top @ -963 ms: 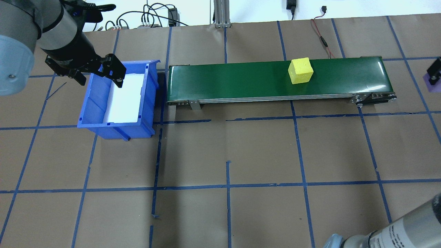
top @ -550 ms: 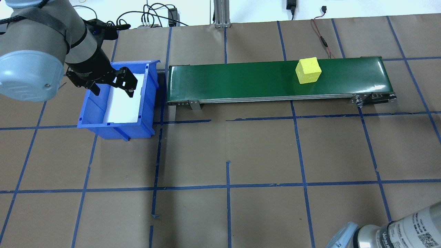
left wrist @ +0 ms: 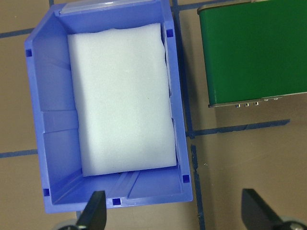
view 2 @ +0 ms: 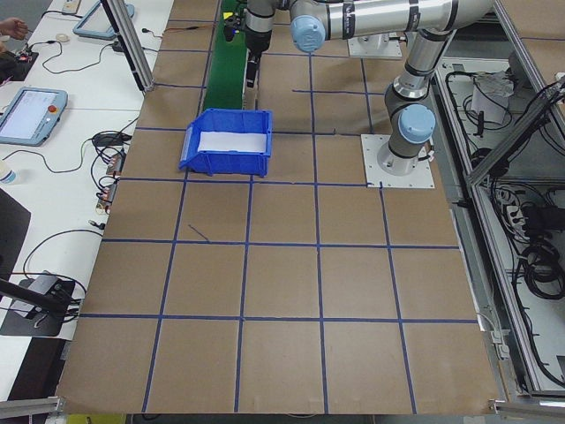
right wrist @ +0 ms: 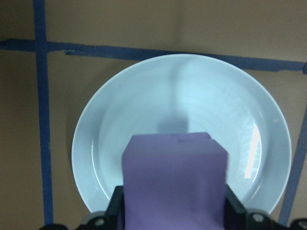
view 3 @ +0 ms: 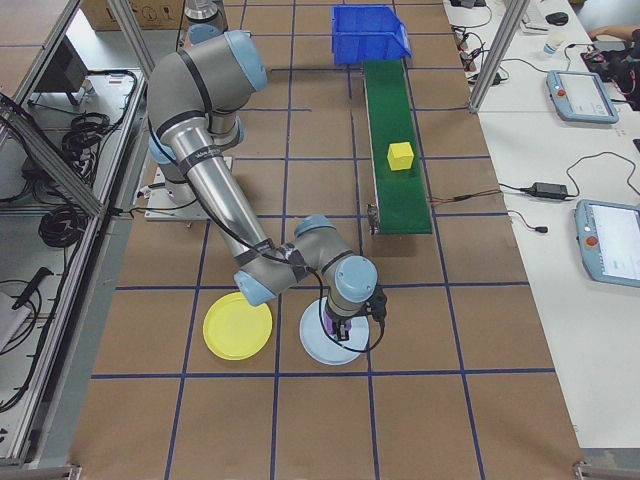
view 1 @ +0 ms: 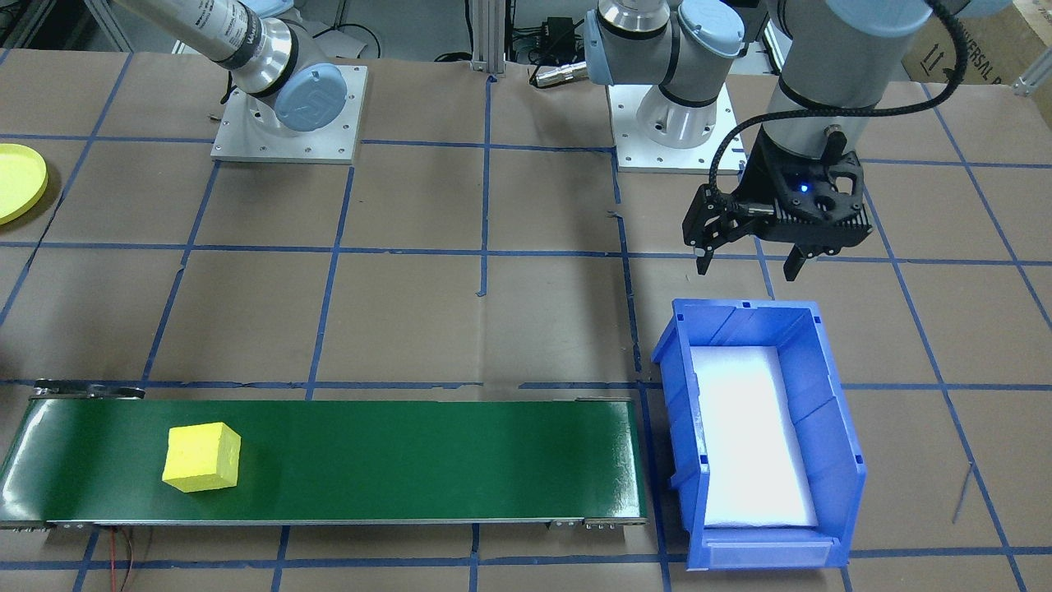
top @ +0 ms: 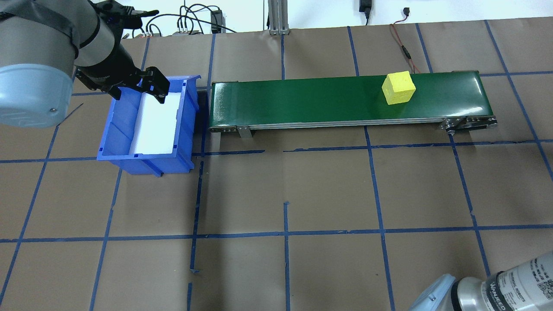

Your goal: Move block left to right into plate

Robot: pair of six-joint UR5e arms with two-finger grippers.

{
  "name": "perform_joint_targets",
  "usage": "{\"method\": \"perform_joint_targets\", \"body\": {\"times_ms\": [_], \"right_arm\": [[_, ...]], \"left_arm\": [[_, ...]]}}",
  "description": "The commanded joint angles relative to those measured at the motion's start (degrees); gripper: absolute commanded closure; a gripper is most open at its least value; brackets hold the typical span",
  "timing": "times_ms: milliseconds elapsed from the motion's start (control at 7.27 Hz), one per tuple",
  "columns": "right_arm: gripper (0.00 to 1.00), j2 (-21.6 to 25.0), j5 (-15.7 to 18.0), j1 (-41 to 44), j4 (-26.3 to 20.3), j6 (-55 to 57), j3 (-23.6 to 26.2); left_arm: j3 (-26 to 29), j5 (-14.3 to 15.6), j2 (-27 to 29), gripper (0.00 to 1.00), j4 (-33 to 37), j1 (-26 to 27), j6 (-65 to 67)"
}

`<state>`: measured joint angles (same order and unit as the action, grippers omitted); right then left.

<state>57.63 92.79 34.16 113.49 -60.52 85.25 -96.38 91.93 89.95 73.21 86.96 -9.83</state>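
A yellow block (view 1: 202, 457) (top: 398, 87) (view 3: 400, 156) rides the green conveyor belt (top: 302, 99) toward its right end. My left gripper (view 1: 744, 259) (top: 138, 91) (left wrist: 175, 213) hangs open and empty over the blue bin's (left wrist: 177, 120) near end. In the right wrist view my right gripper (right wrist: 175, 213) is shut on a purple block (right wrist: 175, 177), held just above a pale blue plate (right wrist: 182, 110). The yellow plate (view 3: 237, 330) (view 1: 16, 181) lies empty beside that pale plate (view 3: 312, 352), on the side nearer the robot's base.
The blue bin (view 1: 682, 395) (top: 116, 129) holds only a white foam pad (left wrist: 122, 96) and stands at the conveyor's left end. Cables and a power block run along the table's far edge. Brown paper with a blue tape grid covers the table.
The yellow block has travelled right along the belt. My left gripper shifted over the bin, staying open. My right gripper with the purple block left the overhead view's right edge.
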Motion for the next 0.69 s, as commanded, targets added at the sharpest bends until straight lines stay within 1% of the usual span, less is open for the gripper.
{"method": "perform_joint_targets", "body": {"times_ms": [0,138,275,413,550], "right_arm": [[0.0,0.7,0.1,-0.1,-0.2,1.6,-0.3],[0.0,2.3,-0.1,0.0,-0.8,2.2,-0.3],[0.0,5.0,-0.6,0.9,-4.3,6.0,-0.6],[0.0,7.1,-5.3,3.7,-8.3,10.4,-1.0],[0.0,7.1,-8.5,7.4,-8.5,12.9,-1.2]], "left_arm": [[0.2,-0.7,-2.0,0.0,0.7,0.2,0.0],[0.7,-1.2,-2.9,0.0,2.3,0.5,0.1],[0.9,-1.3,-2.9,0.0,3.9,0.4,0.1],[2.4,-1.1,-3.0,0.0,9.4,0.5,0.2],[5.0,-1.1,-2.9,0.0,15.5,0.3,0.5]]}}
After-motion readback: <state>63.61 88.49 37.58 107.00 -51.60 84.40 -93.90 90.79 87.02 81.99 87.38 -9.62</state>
